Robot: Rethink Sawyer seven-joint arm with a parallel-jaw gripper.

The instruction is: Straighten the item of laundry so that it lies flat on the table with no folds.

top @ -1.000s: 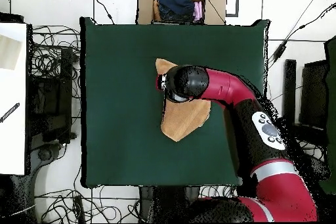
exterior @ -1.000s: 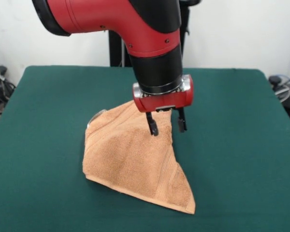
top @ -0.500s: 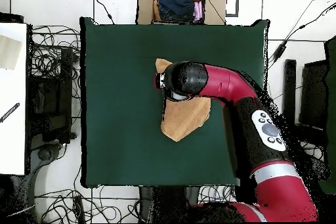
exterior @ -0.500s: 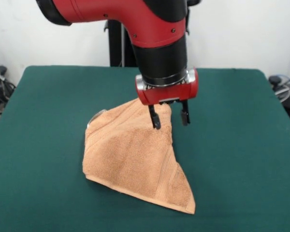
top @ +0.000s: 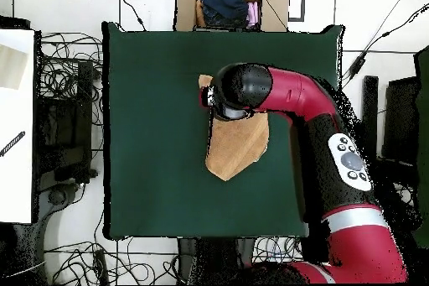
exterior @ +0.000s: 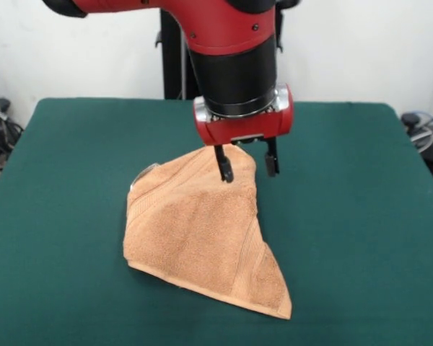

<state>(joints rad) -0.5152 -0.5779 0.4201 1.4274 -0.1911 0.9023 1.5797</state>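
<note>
You are looking at the peach terry towel lying folded into a rough triangle at centre frame, with bare green felt table all around it. The gripper is hanging released, fingers apart, above the towel's upper corner, and the arm is hiding part of the towel from overhead.
</note>
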